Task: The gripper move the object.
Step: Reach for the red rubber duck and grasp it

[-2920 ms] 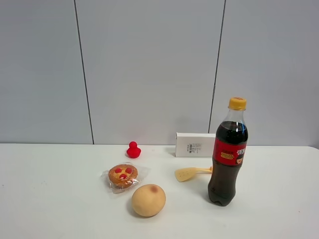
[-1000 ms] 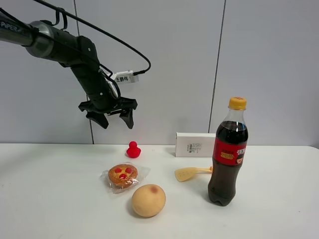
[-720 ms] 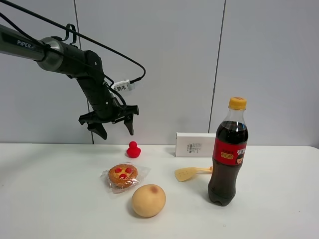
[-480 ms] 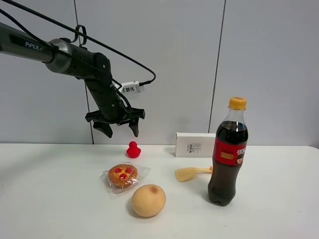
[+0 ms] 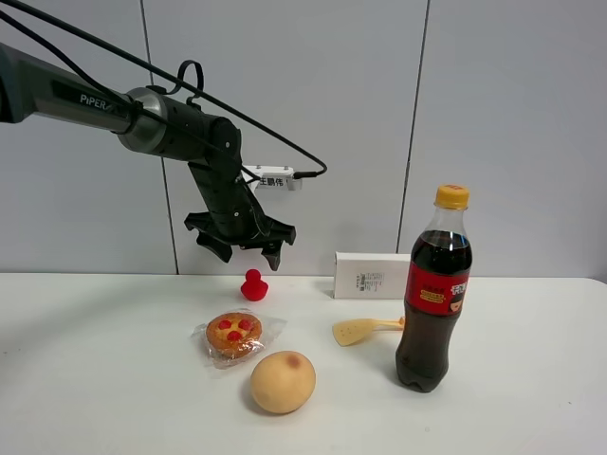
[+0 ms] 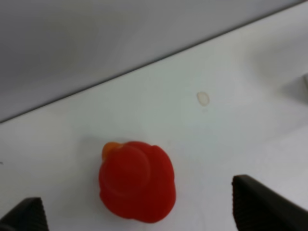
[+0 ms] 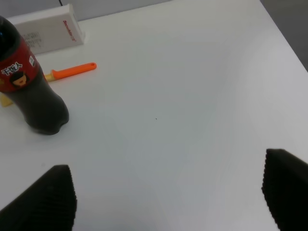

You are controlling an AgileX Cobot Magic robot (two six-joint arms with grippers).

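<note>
Left end effector (image 5: 249, 257) spread wide above red duck (image 5: 253, 285), white table (image 5: 104, 379), grey panelled wall (image 5: 313, 85).

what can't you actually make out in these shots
- Left pincer: left wrist view's edge cuts off all but its fingertips.
- Right pincer: absent from exterior high view; wrist view shows only its tips.
- White box: print too small, exterior high.
- Red duck: blurred in left wrist view.

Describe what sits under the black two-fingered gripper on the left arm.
A small glossy red duck-shaped toy stands on the white table below the open gripper, untouched. The toy's underside and the table beneath it are covered.
</note>
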